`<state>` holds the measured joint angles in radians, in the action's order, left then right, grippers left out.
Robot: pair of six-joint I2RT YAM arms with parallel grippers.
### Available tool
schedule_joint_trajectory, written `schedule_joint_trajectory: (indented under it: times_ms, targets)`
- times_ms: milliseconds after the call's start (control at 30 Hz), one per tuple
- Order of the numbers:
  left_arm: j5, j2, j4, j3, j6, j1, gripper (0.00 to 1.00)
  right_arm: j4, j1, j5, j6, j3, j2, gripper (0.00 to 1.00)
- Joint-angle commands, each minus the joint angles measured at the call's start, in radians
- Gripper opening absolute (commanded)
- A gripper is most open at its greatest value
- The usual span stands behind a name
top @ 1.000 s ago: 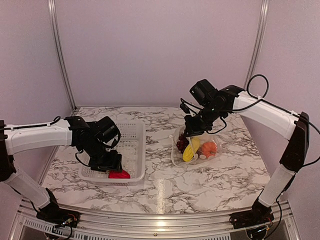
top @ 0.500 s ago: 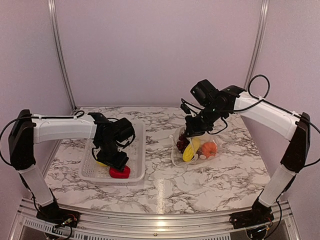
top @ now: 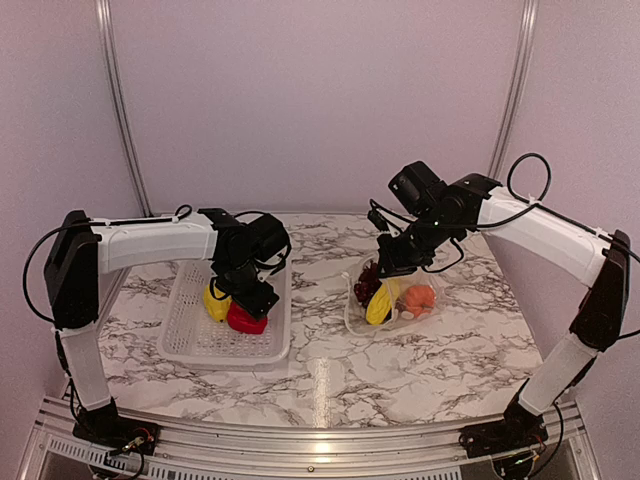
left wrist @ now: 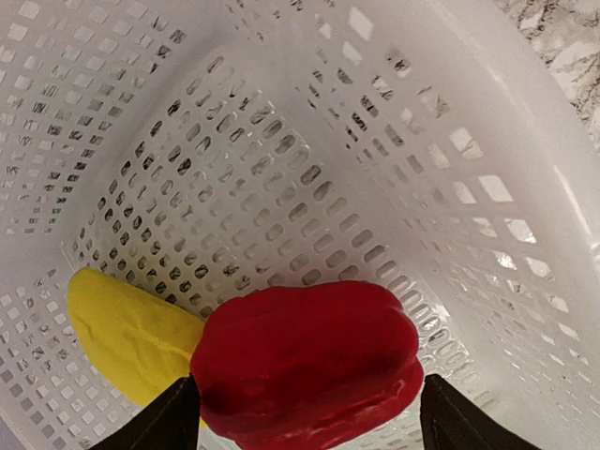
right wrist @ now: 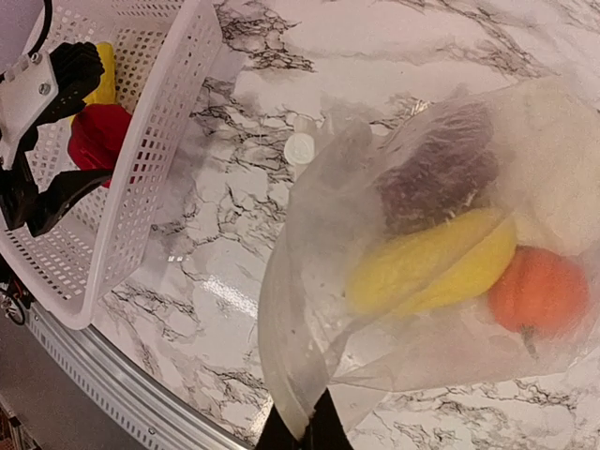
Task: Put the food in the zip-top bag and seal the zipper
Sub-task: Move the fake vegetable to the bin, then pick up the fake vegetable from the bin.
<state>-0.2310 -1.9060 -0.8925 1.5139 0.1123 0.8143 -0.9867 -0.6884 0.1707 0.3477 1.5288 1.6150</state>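
Your left gripper (left wrist: 309, 405) is inside the basket (top: 200, 345), jaws spread open around the red pepper. A yellow banana piece (left wrist: 127, 337) touches the pepper. Right of the basket, your right gripper (right wrist: 305, 429) is pinched nearly closed on the zip-top bag's (right wrist: 309, 309) edge. Inside the bag are grapes (right wrist: 436, 178), another yellow piece (right wrist: 431, 262) and an orange fruit (right wrist: 539, 291).

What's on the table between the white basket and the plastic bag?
Only bare marble table separates the basket from the bag, as the top view shows; the right wrist view adds a small white disc at the bag's edge.
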Motion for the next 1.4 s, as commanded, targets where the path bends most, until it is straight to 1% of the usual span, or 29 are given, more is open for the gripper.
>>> schedule_joint_trajectory:
  times_ms: [0, 67, 200, 300, 400, 500, 600, 700, 833, 900, 1000, 1200, 1367]
  targets:
    - [0.100, 0.057, 0.081, -0.042, -0.212, -0.002, 0.84, -0.002, 0.007, 0.009, 0.014, -0.018, -0.040, 0.00]
    - [0.094, 0.046, 0.099, -0.052, -0.237, -0.008, 0.85, 0.000, 0.006, 0.019, 0.014, -0.023, -0.038, 0.00]
    - [0.018, -0.001, 0.123, -0.048, -0.242, -0.009, 0.85, 0.002, 0.006, 0.032, 0.017, -0.017, -0.030, 0.00]
    - [-0.063, -0.041, 0.120, -0.016, -0.196, -0.009, 0.86, 0.006, 0.004, 0.041, 0.017, -0.011, -0.023, 0.00]
    - [-0.083, -0.035, 0.140, -0.017, -0.163, -0.008, 0.86, 0.010, 0.000, 0.046, 0.022, -0.016, -0.020, 0.00]
    - [-0.184, -0.025, 0.138, 0.002, -0.099, -0.006, 0.86, 0.023, -0.007, 0.054, 0.030, -0.031, -0.025, 0.00]
    - [-0.226, 0.048, 0.132, 0.015, 0.077, -0.006, 0.87, 0.029, -0.013, 0.058, 0.032, -0.043, -0.027, 0.00]
    - [-0.229, 0.152, 0.136, -0.027, 0.354, -0.006, 0.89, 0.042, -0.014, 0.058, 0.034, -0.060, -0.032, 0.00]
    - [-0.158, 0.271, 0.217, -0.156, 0.690, 0.006, 0.88, 0.061, -0.014, 0.072, 0.039, -0.067, -0.027, 0.00]
    - [-0.120, 0.323, 0.287, -0.230, 0.820, 0.020, 0.87, 0.068, -0.014, 0.075, 0.038, -0.063, -0.024, 0.00]
    - [-0.120, 0.356, 0.364, -0.305, 0.982, 0.042, 0.85, 0.071, -0.014, 0.077, 0.033, -0.055, -0.013, 0.00]
    - [-0.092, 0.346, 0.366, -0.371, 1.171, 0.046, 0.85, 0.087, -0.015, 0.085, 0.031, -0.068, -0.016, 0.00]
    - [-0.071, 0.340, 0.383, -0.425, 1.278, 0.040, 0.87, 0.095, -0.015, 0.084, 0.031, -0.094, -0.036, 0.00]
